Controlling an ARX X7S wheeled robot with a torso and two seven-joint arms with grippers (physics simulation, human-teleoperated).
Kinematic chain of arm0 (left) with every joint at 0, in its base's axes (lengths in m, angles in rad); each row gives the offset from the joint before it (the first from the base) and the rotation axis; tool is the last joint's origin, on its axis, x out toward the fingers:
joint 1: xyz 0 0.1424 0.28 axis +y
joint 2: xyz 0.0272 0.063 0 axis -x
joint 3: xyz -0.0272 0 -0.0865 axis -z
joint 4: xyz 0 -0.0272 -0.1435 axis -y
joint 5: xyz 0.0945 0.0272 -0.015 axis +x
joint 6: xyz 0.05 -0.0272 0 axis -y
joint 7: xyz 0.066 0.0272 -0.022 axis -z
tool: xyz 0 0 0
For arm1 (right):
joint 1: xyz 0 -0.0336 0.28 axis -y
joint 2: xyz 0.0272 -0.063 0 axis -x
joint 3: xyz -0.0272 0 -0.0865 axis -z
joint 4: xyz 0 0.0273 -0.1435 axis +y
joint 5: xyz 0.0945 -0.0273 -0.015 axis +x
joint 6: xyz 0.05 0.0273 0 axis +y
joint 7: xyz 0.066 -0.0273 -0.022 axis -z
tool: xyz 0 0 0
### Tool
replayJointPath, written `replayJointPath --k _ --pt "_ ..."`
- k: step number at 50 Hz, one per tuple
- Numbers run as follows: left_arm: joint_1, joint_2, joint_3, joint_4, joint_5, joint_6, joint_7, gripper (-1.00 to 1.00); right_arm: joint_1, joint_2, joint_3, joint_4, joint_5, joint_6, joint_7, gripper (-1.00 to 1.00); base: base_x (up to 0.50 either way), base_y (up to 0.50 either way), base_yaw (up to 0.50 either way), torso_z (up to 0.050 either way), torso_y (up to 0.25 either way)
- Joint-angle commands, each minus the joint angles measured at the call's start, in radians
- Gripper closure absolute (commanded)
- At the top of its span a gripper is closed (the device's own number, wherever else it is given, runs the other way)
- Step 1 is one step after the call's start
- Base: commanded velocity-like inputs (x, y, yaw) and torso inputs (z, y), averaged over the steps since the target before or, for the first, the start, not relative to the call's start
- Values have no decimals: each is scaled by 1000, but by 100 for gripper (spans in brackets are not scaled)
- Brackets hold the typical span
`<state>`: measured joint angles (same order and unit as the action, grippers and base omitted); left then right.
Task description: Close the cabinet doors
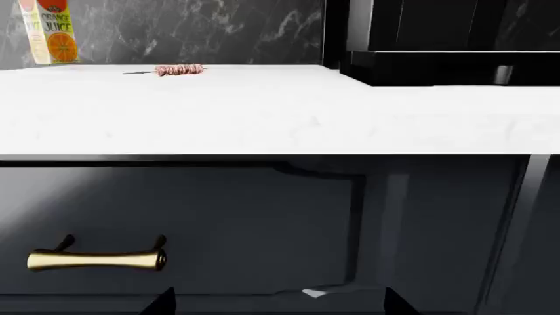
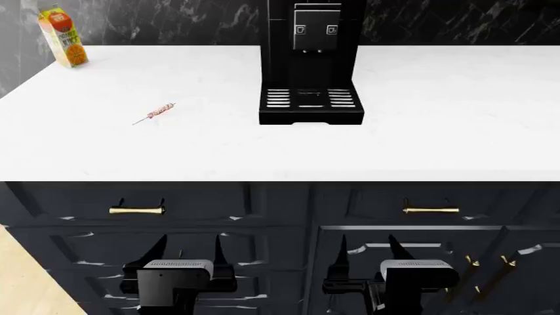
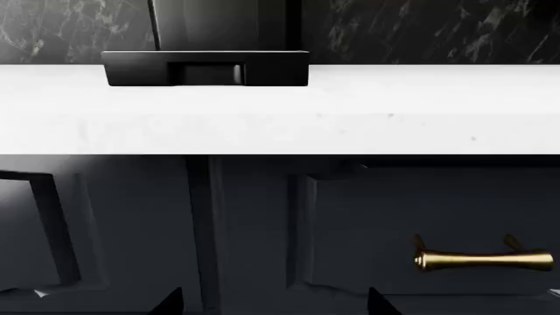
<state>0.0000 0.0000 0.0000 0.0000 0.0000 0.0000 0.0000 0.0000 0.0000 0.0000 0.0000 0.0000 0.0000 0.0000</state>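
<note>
The cabinet doors are glossy black panels at the lower right of the head view, under the drawer row, with two slim brass bar handles side by side. A pale strip along their top edge suggests they stand slightly out from the frame. My right gripper is open in front of the left one of these doors, left of the handles. My left gripper is open in front of the lower left black fronts. The wrist views show only the tips of the left gripper and right gripper, with nothing between them.
Shallow drawer fronts with level brass handles run under the white countertop. On it stand a black coffee machine, an orange juice carton and a small skewer. Wood floor shows at lower left.
</note>
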Motion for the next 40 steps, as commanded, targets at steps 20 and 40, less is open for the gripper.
replayJointPath --k 20,40 --pt "-245 -75 -28 249 -135 -162 -120 -100 216 74 -136 -219 -80 28 51 -100 0 0 0 0 0" --pt "-495 -116 -33 526 -164 -155 -172 -100 548 133 -83 -652 -75 273 5 -100 0 0 0 0 0"
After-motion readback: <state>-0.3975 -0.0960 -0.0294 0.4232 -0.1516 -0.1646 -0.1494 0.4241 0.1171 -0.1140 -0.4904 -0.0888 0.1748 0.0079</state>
